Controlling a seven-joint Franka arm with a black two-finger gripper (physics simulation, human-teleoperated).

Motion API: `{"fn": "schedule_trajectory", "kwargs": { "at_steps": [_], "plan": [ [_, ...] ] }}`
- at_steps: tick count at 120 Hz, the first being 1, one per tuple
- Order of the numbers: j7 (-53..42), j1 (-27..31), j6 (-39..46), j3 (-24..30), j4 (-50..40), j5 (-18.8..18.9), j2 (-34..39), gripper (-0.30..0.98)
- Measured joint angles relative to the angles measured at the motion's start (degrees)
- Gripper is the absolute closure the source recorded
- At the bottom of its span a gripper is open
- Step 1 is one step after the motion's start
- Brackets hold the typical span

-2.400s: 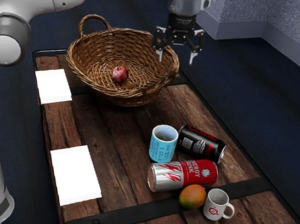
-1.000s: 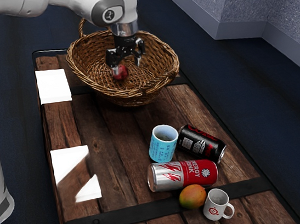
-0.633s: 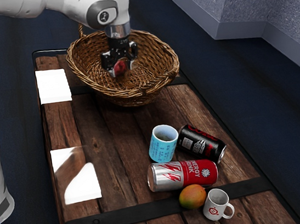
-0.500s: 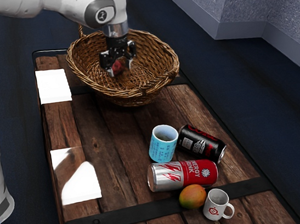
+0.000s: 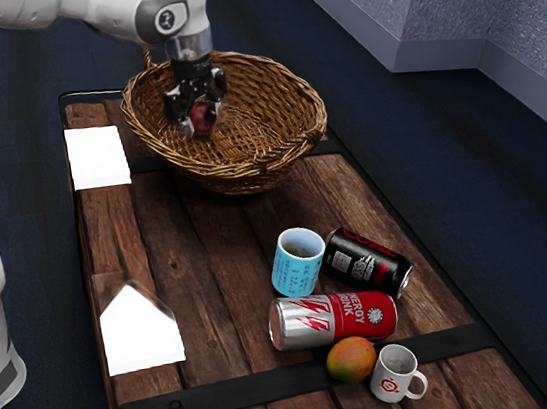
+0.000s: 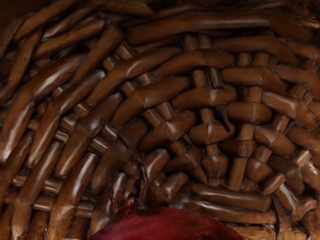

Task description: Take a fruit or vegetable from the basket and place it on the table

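In the exterior view my gripper [image 5: 201, 125] is inside the wicker basket [image 5: 291, 149], toward the exterior view's left part of it. It is shut on a red pomegranate [image 5: 203, 117], with a finger on either side of the fruit. The wrist view has the pomegranate [image 6: 172, 226] just under the hand, its pointed crown showing, against the woven basket [image 6: 205, 110]. The wooden table [image 5: 201, 264] carries the basket at its far end.
A blue cup [image 5: 299, 264], a black can [image 5: 368, 262], a red and silver can [image 5: 332, 319], a mango [image 5: 351, 359] and a white mug [image 5: 395, 374] stand or lie together nearer the camera. The basket's handle [image 5: 149, 51] rises behind my hand.
My hand came from above the basket's exterior-view right side, went down into it and took hold of the pomegranate. Fruit and gripper have since shifted slightly up and toward the exterior view's left.
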State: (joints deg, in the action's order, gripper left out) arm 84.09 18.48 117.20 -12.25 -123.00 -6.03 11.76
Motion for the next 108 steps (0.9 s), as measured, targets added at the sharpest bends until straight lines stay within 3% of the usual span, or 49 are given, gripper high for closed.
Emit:
{"fn": "schedule_trajectory", "kwargs": {
  "at_steps": [10,14,28,38,57,68,76,91,108],
  "plan": [
    [-0.1,-1.5,-0.1,0.2,0.3,0.4,3.3,0.33],
    [0.1,-2.7,-0.1,2.0,0.4,2.3,6.1,0.34],
    [3.4,-8.6,-4.5,17.8,3.3,6.3,16.4,0.32],
    [6.3,-13.3,-8.2,23.3,4.2,4.3,18.4,0.31],
    [11.4,-14.0,-11.9,30.7,4.6,1.1,17.6,0.32],
    [14.1,-13.5,-13.0,33.1,4.7,0.5,17.2,0.31],
    [15.3,-11.4,-13.5,34.6,5.4,0.7,16.3,0.21],
    [14.5,-9.1,-13.8,35.3,6.9,8.8,13.7,0.09],
    [13.8,-6.6,-13.8,36.2,7.1,12.4,13.4,0.03]
  ]
}}
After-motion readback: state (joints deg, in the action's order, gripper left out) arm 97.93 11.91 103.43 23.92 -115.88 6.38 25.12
